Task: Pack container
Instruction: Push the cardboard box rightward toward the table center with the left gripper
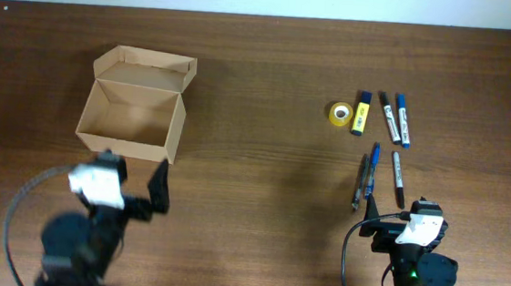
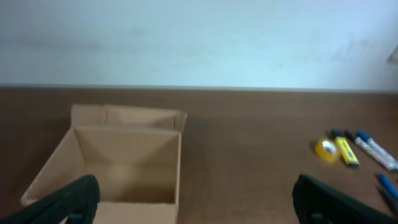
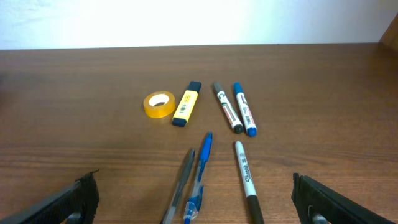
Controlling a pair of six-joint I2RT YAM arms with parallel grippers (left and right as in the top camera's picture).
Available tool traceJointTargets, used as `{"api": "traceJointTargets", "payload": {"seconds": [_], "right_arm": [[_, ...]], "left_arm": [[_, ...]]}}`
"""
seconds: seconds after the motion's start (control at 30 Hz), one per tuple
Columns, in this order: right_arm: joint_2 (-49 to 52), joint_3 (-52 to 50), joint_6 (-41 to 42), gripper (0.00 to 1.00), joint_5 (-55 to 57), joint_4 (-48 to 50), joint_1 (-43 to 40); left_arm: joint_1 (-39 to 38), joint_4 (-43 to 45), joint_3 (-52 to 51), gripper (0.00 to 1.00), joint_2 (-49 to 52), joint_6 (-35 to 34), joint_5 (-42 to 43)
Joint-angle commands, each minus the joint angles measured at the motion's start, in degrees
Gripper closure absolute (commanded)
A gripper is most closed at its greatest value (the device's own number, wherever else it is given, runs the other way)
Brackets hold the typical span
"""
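I see a dark wooden bench (image 1: pixel 269 89). On its left stands an open cardboard box (image 1: pixel 176 132), flap raised. Well apart, on the right, lie a tape roll (image 1: pixel 339 114), yellow highlighter (image 1: pixel 361 113), two capped markers (image 1: pixel 389 117), two pens (image 1: pixel 372 168) and a black marker (image 1: pixel 398 179).

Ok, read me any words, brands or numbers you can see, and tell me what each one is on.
None can be read.
Black marker: dark print along the pale barrel, too blurred.
Grey-capped marker and blue-capped marker: dark marks, too small.
Yellow highlighter: dark marks, too blurred.
Container: no print visible.
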Motion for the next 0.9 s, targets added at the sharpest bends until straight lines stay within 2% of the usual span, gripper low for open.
{"api": "traceJointTargets", "payload": {"seconds": [0.0,0.13,0.2,0.33,0.53,0.57,0.63,0.87], "right_arm": [[-0.5,-0.39,0.66,0.01,-0.13,-0.04,-0.26],[-0.5,-0.39,0.68,0.01,-0.17,-0.07,-0.26],[-0.5,-0.39,0.68,0.01,-0.17,-0.07,-0.26],[-0.5,-0.39,0.66,0.01,-0.15,-0.07,-0.26],[-0.5,-0.39,0.68,0.01,-0.17,-0.07,-0.26],[-0.5,-0.39,0.68,0.01,-0.26,-0.07,-0.26],[-0.5,-0.39,0.68,0.01,-0.33,-0.07,-0.26],[-0.5,-0.39,0.66,0.01,-0.33,-0.07,-0.26]], "left_arm": [[-0.24,-6.95,15.43,0.0,16.2,2.78,1.2],[-0.24,-24.22,40.57,0.0,38.47,9.92,1.2],[-0.24,-31.43,52.17,0.0,47.6,11.39,1.18],[-0.24,-38.69,68.57,0.0,60.92,11.32,1.95],[-0.24,-39.45,71.95,0.0,68.24,11.32,3.69],[-0.24,-39.56,71.91,0.03,69.18,11.3,3.69],[-0.24,-40.85,71.91,0.21,71.32,11.17,3.28],[-0.24,-48.02,71.91,0.23,81.42,10.88,0.61]]}}
